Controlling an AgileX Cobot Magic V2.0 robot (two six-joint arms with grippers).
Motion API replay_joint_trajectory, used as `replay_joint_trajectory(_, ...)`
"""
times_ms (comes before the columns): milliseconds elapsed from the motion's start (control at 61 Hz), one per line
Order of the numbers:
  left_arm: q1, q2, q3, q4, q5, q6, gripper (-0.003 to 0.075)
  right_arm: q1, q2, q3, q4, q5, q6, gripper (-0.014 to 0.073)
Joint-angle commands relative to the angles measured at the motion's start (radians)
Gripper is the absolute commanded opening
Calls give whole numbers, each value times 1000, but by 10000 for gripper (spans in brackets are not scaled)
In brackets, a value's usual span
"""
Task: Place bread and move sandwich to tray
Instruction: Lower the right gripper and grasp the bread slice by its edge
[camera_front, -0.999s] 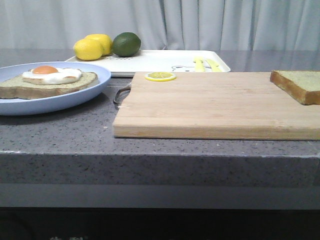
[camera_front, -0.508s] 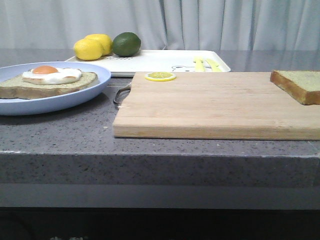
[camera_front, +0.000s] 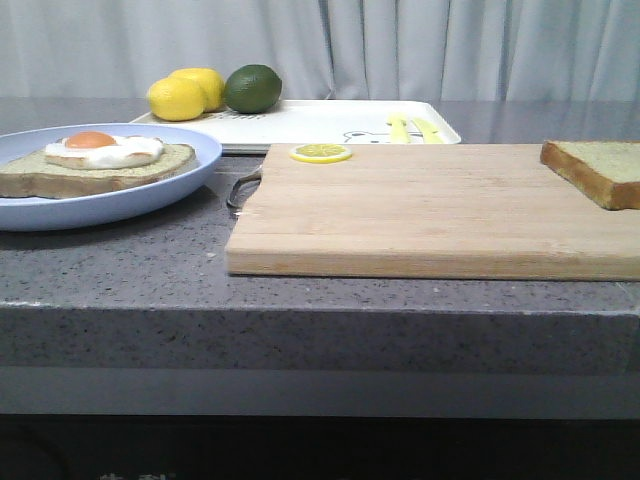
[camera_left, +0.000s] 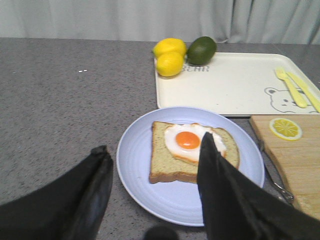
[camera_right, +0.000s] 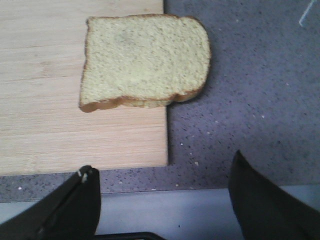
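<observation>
Black left tool (camera_left: 152, 192) hovers spread above the sandwich (camera_left: 192, 152); right tool (camera_right: 165, 202) spread over the bread (camera_right: 145, 60).

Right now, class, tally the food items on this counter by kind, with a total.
Brown-crusted bread slices: 2 (on wooden cutting board, on pale-blue plate)
Fried egg: 1
Whole yellow lemons: 2
Dark green avocado: 1
Yellow lemon slice: 1
Total: 7

The thick brown-crusted bread (camera_right: 145, 60) is lying flat, overhanging the board's edge, the egg-topped sandwich (camera_left: 192, 152) is sitting on its pale-blue plate (camera_left: 145, 195), just beside the white tray (camera_left: 235, 87).
</observation>
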Motion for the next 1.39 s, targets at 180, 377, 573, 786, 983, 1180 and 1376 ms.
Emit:
replay_joint_trajectory(180,-169,38,-41,35,-97,9,388,-234,214,-159,72,77,-51,549)
replay_joint_trajectory(377,-187,38,-41,40,-113,9,388,-470,397,-220,411,161,-268,549)
replay_joint_trajectory(573,-187,38,-41,46,-113,9,388,-604,596,-250,710,277,-532,549)
replay_joint_trajectory(786,-187,38,-41,46,-113,9,388,-585,742,-250,833,318,-708,549)
replay_joint_trajectory(983,-187,38,-41,50,-113,9,388,-554,818,-252,838,314,-748,549)
replay_joint_trajectory(1180,-187,38,-41,53,-113,9,388,-519,869,-252,844,318,-752,549)
replay_joint_trajectory(1376,-187,38,-41,64,-113,9,388,-509,888,-253,856,319,-755,517)
